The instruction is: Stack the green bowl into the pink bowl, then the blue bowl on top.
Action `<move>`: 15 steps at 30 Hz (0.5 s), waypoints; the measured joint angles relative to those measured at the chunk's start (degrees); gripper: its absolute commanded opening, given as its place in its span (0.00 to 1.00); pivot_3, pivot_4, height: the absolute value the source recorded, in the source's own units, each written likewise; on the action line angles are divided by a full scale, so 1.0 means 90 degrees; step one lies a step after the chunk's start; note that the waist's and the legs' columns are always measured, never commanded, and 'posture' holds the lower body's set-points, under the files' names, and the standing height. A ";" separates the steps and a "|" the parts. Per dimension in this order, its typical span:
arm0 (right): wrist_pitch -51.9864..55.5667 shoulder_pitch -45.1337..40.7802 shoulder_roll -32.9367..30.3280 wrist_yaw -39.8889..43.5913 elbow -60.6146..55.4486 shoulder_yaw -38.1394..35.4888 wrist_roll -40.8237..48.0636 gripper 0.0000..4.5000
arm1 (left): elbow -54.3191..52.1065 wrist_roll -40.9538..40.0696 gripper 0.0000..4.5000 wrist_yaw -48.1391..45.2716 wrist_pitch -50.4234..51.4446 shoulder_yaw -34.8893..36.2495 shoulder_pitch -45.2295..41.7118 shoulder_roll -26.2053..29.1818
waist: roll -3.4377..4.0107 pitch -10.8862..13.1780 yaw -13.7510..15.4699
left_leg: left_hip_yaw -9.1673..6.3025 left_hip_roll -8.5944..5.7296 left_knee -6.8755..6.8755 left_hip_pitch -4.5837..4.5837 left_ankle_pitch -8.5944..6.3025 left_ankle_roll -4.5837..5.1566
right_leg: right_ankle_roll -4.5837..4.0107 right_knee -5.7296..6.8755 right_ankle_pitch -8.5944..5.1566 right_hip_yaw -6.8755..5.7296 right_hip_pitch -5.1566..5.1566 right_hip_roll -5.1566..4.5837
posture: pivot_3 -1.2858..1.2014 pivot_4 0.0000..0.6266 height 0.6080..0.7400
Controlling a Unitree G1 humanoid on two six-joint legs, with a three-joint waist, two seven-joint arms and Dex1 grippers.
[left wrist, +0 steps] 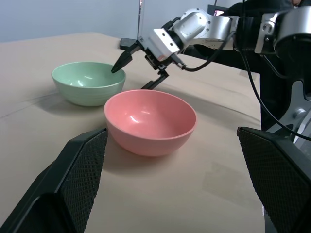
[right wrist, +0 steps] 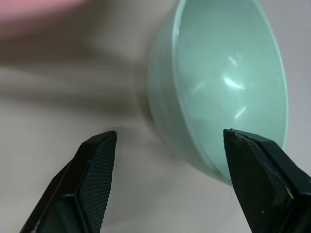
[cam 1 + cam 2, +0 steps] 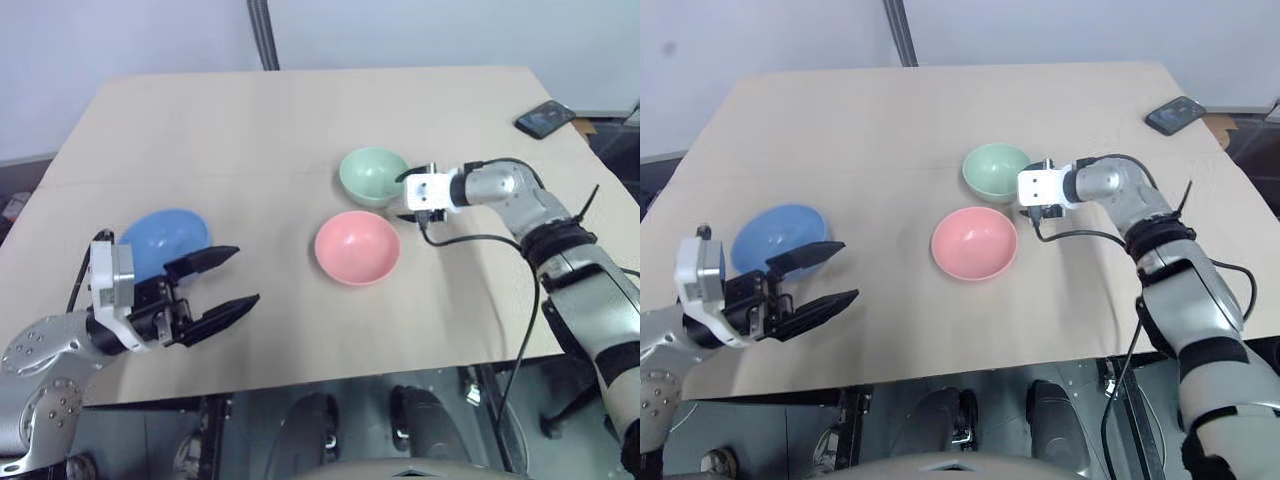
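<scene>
No writing could be read anywhere. At eight o'clock on the table, the left gripper hung with its fingers spread wide, empty, just in front of the blue bowl. Near the centre sat the pink bowl, with the green bowl just beyond it at one o'clock, the two apart. The right gripper had its fingers parted astride the green bowl's near rim, not pinching it; the left wrist view showed one fingertip above the rim, the other outside. A dark phone lay at the far right corner. Tan covering topped the table; a pale wall stood behind.
</scene>
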 measured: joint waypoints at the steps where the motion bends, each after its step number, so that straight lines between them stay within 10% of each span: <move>1: -0.0112 -0.0079 0.0088 -0.0093 0.0221 0.0000 -0.0072 0.56 | -0.0099 -0.0016 1.00 0.0049 0.0000 0.0023 0.0074 -0.0017 | 0.0000 0.0000 0.0001 | -0.0002 0.0000 -0.0004 0.0002 0.0002 -0.0004 | 0.0000 0.0002 0.0000 0.0000 0.0000 0.0000 | 0.52 0.24 1.00; 6: -0.0498 -0.0236 0.0197 -0.0232 0.0602 0.0001 -0.0289 0.04 | -0.0191 -0.0075 1.00 0.0152 0.0000 0.0147 0.0239 -0.0069 | 0.0006 0.0003 0.0020 | -0.0013 0.0001 -0.0008 0.0001 0.0007 -0.0012 | -0.0017 0.0007 -0.0007 -0.0007 -0.0002 0.0001 | 0.52 0.24 1.00; 15: -0.0582 -0.0155 0.0061 0.1225 0.0051 -0.0609 0.0569 0.01 | -0.0287 0.0171 1.00 0.0779 -0.0032 0.0028 0.0108 -0.0287 | 0.0016 0.0009 0.0017 | -0.0015 0.0001 -0.0010 0.0000 0.0008 -0.0011 | 0.0005 0.0006 0.0007 -0.0006 -0.0001 0.0001 | 0.52 0.24 1.00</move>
